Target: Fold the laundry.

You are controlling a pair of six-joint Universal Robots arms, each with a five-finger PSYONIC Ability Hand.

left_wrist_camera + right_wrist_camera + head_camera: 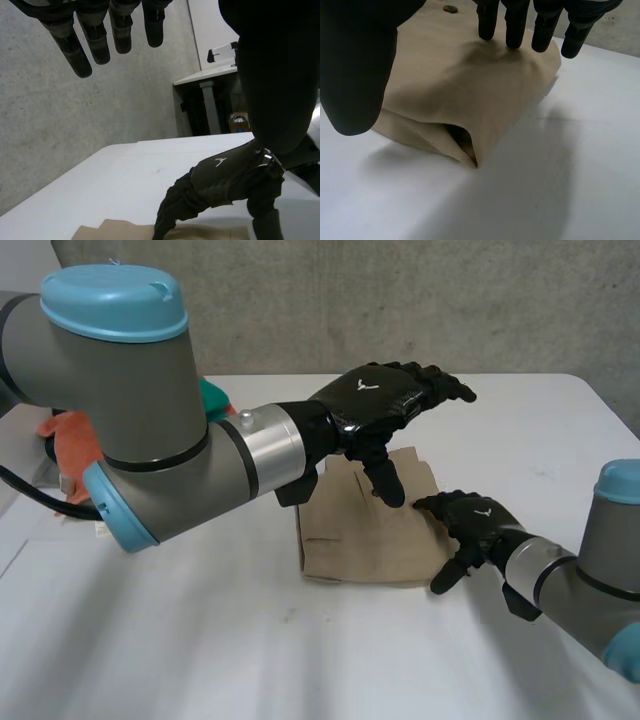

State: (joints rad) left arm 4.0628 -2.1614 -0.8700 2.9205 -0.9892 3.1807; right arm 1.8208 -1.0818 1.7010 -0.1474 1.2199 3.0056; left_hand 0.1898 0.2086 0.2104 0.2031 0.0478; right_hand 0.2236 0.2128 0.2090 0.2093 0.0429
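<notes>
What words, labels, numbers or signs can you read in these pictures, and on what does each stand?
No words or numbers can be read.
Small white mark, no letters: on the back of the left robot hand.
The same white mark: on the back of the right robot hand.
The tan folded cloth shows no label.
</notes>
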